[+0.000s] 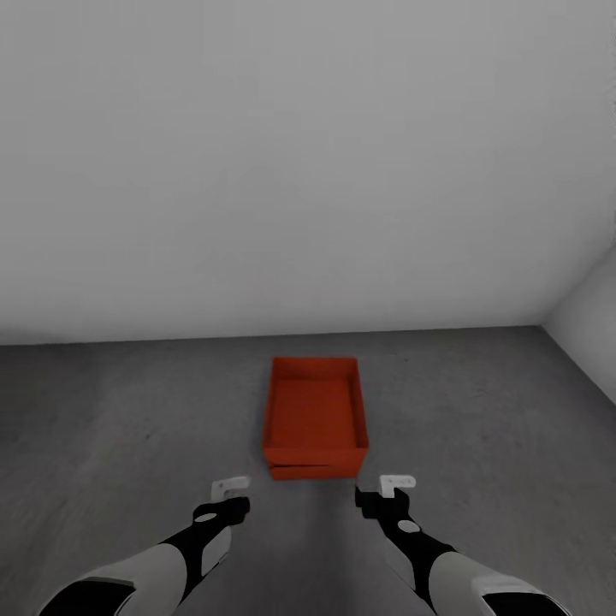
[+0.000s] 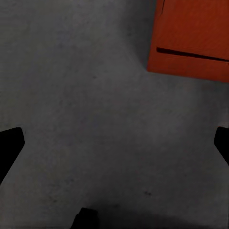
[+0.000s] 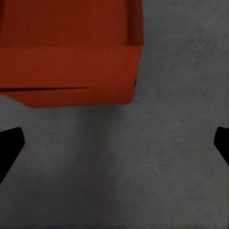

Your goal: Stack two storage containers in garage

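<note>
We see the two storage containers (image 1: 315, 415) in plain orange-red, walls flat with no pattern (a thin dark line runs where the upper one sits on the lower). The floor (image 1: 128, 411) is dark grey, faintly mottled concrete. The wall (image 1: 299, 154) behind is plain white, shading to pale grey. Both arms are white and black; the left gripper (image 1: 231, 488) and right gripper (image 1: 396, 484) have pale white fingers, whose tips read as black at the wrist views' edges.

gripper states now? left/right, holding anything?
Left gripper: open, empty, above the floor.
Right gripper: open, empty, near the stacked containers.
</note>
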Tool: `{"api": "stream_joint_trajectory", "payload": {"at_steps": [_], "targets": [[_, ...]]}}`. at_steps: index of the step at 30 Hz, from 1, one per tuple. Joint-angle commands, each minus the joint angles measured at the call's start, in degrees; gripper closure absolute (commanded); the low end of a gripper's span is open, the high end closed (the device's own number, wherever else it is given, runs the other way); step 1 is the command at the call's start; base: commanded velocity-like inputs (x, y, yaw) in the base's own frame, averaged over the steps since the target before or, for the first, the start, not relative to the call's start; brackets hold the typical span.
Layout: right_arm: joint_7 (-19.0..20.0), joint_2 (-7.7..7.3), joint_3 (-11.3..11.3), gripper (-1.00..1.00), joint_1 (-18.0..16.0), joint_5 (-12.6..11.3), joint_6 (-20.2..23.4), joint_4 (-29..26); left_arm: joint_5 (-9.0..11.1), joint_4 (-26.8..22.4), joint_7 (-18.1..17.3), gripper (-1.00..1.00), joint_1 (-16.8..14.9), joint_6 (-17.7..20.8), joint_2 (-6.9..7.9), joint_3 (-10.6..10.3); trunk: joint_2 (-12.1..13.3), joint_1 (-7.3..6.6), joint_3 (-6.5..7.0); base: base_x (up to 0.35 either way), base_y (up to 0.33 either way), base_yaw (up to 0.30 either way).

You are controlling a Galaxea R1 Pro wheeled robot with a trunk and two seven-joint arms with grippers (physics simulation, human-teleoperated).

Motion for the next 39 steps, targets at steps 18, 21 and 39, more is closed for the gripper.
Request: {"api": "stream_joint_trajectory", "payload": {"at_steps": [18,21,39], "targets": [[-0.2,-0.02,-0.1,-1.00,0.0,0.2,-0.2,0.1,0.4,0.1,0.1,-1.00,0.0,-0.2,-0.02,-0.4,-0.1,-0.02,-0.06,-0.346,0.077,0.000],[-0.2,-0.02,-0.1,-1.00,0.0,0.2,-0.2,0.1,0.3,0.1,0.1,-1.00,0.0,-0.2,-0.02,-0.4,-0.1,-0.02,-0.06,-0.346,0.077,0.000],[0.0,-0.01,-0.1,-1.00,0.0,0.2,-1.4,1.2,0.2,0.7,-0.5,-1.00,0.0,-0.3,0.17,-0.3,-0.1,-0.02,-0.06,-0.184,0.029,0.000]]}}
